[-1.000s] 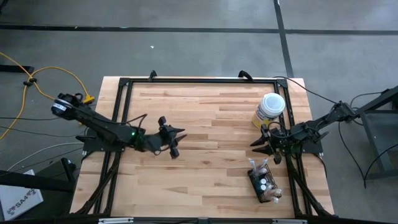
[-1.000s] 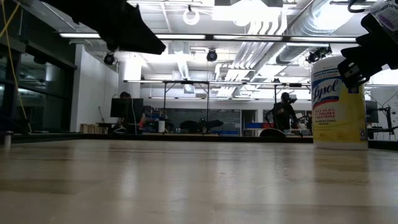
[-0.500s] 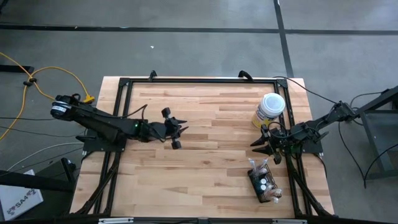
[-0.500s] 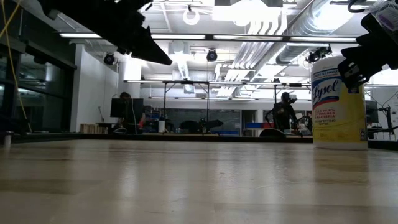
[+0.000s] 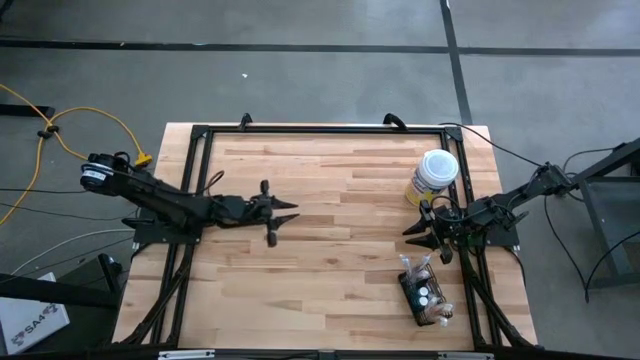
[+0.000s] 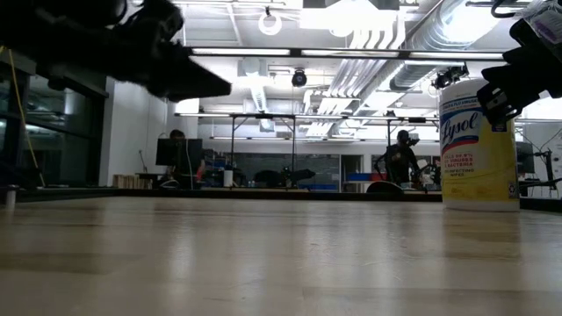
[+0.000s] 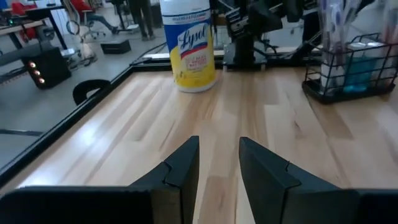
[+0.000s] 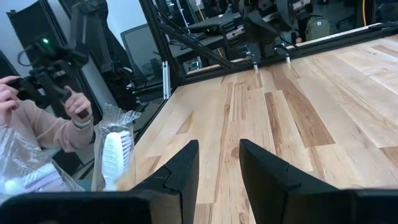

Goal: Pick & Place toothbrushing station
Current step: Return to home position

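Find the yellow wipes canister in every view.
High view: yellow canister, by the table's right edge, lid up.
Low view: right side, standing upright.
Left wrist view: ahead, across the table.
Right wrist view: not in it.
Shared landmark: black mesh basket, near it in high and left wrist views.

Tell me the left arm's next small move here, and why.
Probably draw the left gripper back toward its base at the left edge of the table. It is open and empty, it hangs above bare wood mid-table, and the mesh basket near the right edge already holds packaged items. The right gripper waits, open, near that edge.
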Motion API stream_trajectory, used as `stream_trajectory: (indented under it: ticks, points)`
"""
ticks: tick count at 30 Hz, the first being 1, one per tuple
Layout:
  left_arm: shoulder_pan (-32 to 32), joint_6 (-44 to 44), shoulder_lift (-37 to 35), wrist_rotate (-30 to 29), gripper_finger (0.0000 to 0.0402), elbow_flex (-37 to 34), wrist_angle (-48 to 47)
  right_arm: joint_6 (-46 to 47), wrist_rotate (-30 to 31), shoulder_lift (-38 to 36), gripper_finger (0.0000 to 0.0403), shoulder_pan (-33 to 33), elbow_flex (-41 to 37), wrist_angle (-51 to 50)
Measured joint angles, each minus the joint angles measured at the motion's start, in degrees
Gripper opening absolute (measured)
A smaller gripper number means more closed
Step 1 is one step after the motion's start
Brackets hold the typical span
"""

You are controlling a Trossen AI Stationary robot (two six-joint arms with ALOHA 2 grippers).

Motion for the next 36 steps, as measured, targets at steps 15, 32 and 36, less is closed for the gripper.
stream_trajectory:
  ticks: [15, 32, 36]
  points:
    - [-1.26, 1.11, -19.33, 2.59, 0.0108, -12.96, -3.71, 0.0, 0.0, 0.0, 0.0106, 0.0, 0.0, 0.02]
    - [-4.54, 1.17, -41.12, 5.54, 0.0108, -21.35, -14.36, 0.02, 0.0, 0.0, 0.0107, -0.02, 0.0, 0.04]
    - [-5.34, 2.86, -41.44, 8.74, 0.0108, -21.4, -15.6, 0.02, 0.0, 0.0, 0.0107, -0.02, -0.01, 0.03]
